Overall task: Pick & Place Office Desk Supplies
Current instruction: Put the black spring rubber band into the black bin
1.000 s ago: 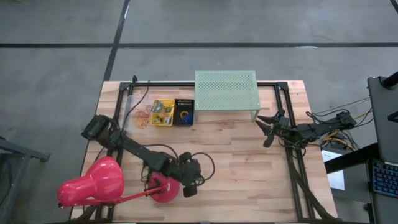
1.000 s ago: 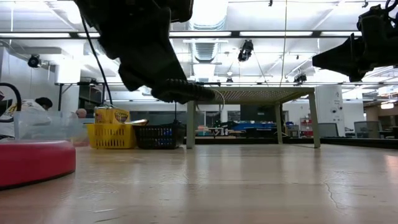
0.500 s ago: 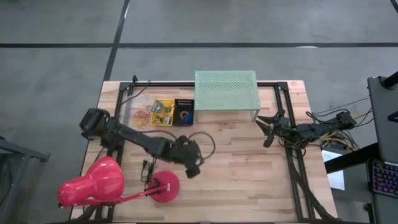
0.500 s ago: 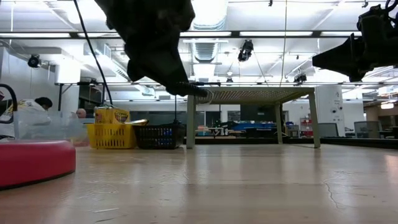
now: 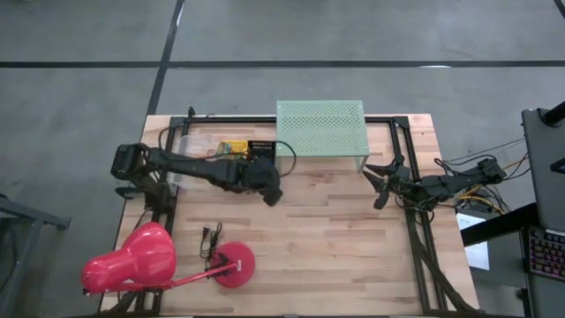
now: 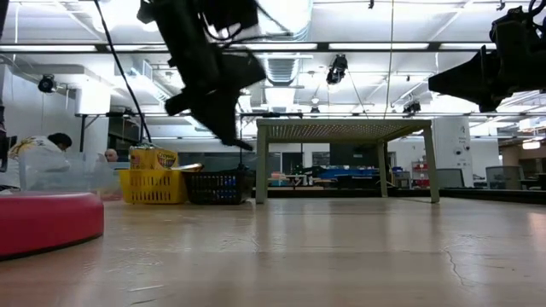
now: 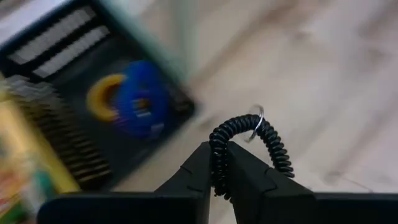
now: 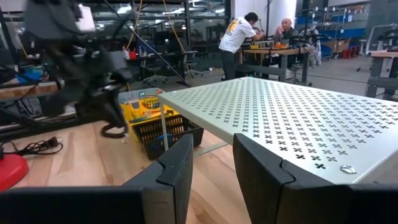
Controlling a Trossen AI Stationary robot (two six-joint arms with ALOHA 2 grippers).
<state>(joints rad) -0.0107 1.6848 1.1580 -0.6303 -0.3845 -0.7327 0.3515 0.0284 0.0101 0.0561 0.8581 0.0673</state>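
Above the wooden table (image 5: 335, 230), a black coiled loop (image 7: 249, 140) is pinched in the left gripper (image 7: 214, 177) beside the black basket (image 7: 93, 106), while the right gripper (image 8: 211, 155) is held part-open, empty.

I see the worktop (image 5: 353, 230) bare across its middle and most of the near edge, so there's wide passage there. The pink lamp (image 5: 141, 261) blocks the near left corner, its cord (image 5: 210, 238) trailing beside the base. The green shelf (image 5: 320, 128) blocks the far edge's middle; black tray (image 5: 262, 155) and yellow tray (image 5: 231, 152) crowd its left side.
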